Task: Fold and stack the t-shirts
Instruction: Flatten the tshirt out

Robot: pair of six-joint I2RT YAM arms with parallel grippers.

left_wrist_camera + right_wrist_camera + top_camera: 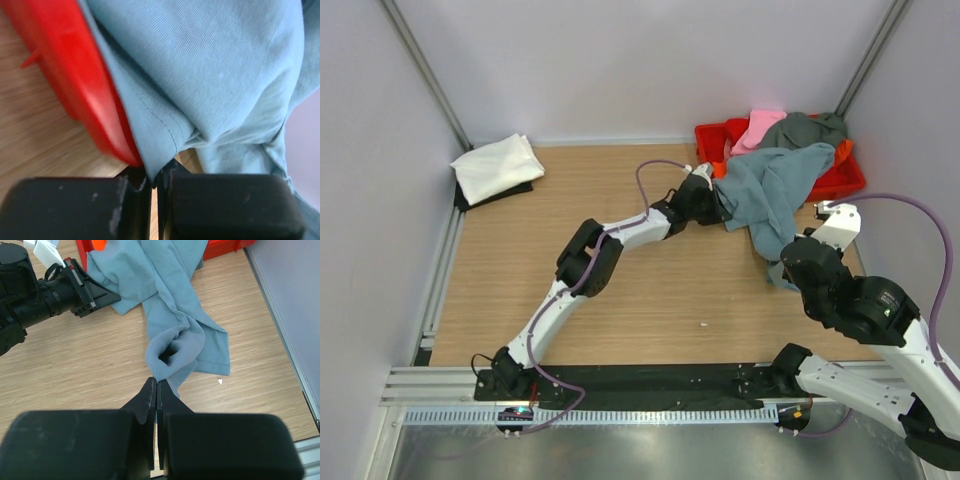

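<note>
A large blue-grey t-shirt (772, 185) hangs out of the red crate (845, 180) onto the table. My left gripper (720, 203) is shut on its hem (162, 142) right beside the crate wall (75, 75). My right gripper (157, 382) is shut on a bunched fold of the same t-shirt (175, 342) higher up, well above the table surface (782, 272). Pink (761, 125), dark grey (810, 128) and orange (843, 152) t-shirts lie in the crate. A folded white t-shirt (498, 165) lies at the back left.
The white t-shirt rests on something dark (510, 192) by the left wall. The crate stands in the back right corner. A small white speck (219, 381) lies on the wood near the cloth. Metal rails (440, 270) edge the table.
</note>
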